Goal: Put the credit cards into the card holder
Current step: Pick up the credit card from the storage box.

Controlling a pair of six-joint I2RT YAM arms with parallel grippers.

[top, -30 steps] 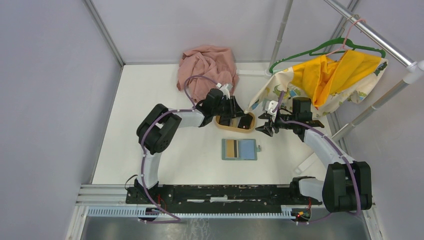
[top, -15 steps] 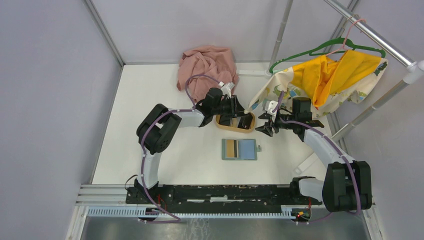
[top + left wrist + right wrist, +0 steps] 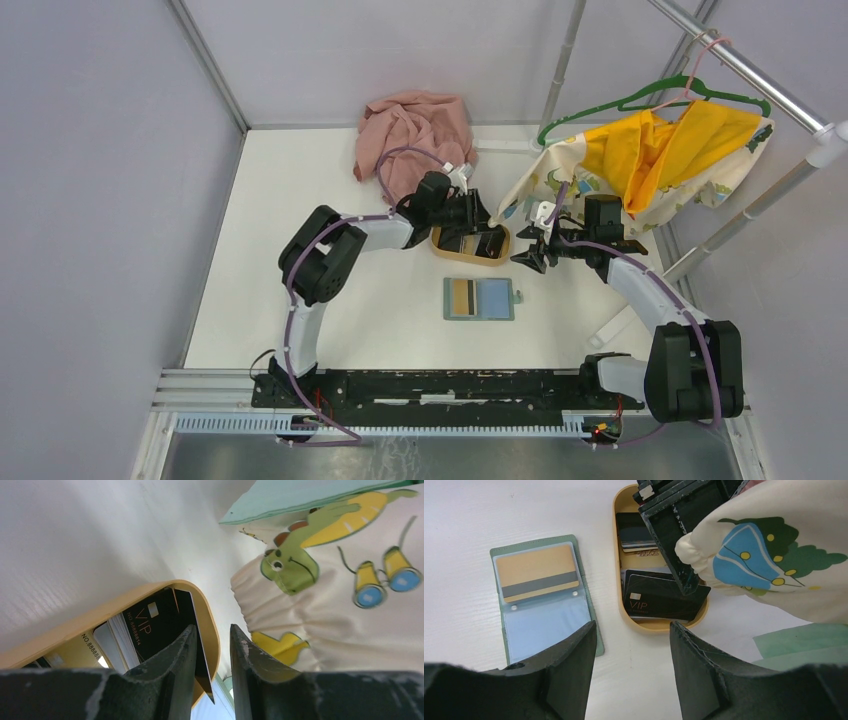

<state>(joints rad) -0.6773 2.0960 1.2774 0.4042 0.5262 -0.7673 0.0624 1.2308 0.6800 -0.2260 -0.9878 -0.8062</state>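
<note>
My left claw (image 3: 212, 635) sits in the tray (image 3: 100, 611), jaws a narrow slit astride the edge of the black VIP card (image 3: 160, 625), ready to pinch but not clamped, while my right claw (image 3: 632, 627) hangs wide and empty by the open card holder (image 3: 544, 625), gold card (image 3: 536, 572) already inside

Bright, even overhead light, soft faint shadows on the white desk (image 3: 270, 200), top view crisp, wrist views sharp at distance, near jaws dark and slightly blurred

white table (image 3: 290, 190), card holder (image 3: 492, 298), tray (image 3: 465, 260), pink cloth (image 3: 415, 130)
</note>
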